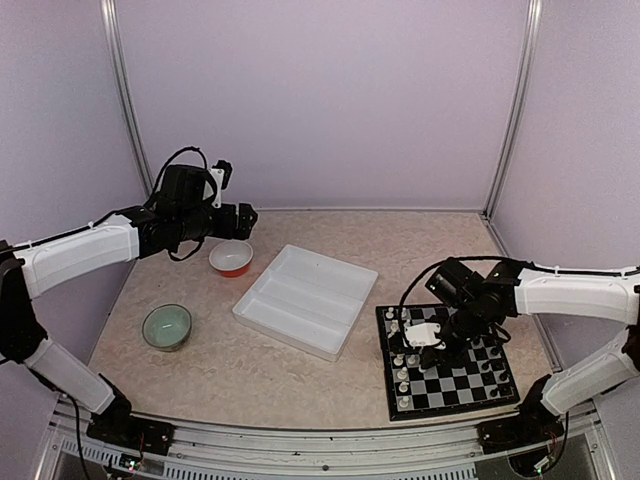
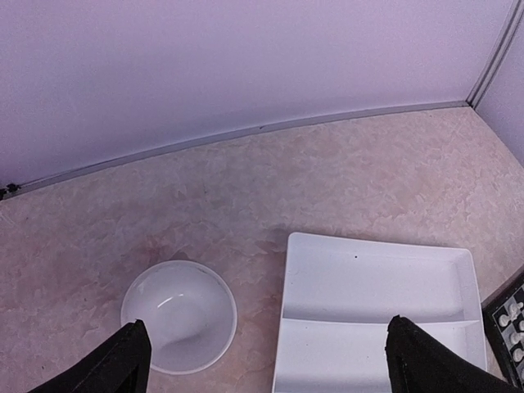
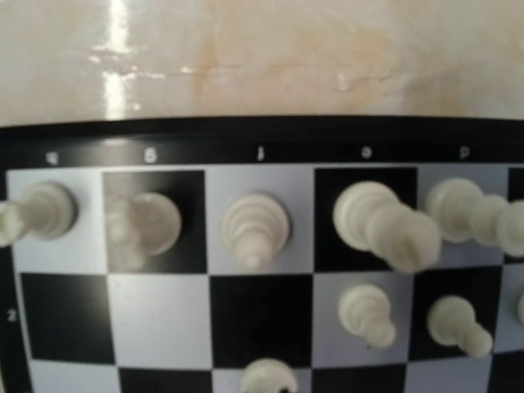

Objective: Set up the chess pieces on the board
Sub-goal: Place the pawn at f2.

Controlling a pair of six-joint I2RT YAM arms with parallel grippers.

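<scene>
The board lies on the bench just right of the tray. White pieces line its tray-side edge. The right pincer hovers over them, clenched. The left pincer, spread wide, hangs left of the tray by a red bowl.

Pale lilac walls with metal corner posts enclose a beige marbled tabletop.

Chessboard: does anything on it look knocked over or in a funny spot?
Nothing looks knocked over. On the board, the white pieces along the edge row look upright. The next row shows two pawns beside three empty squares, so it looks unfinished.
</scene>
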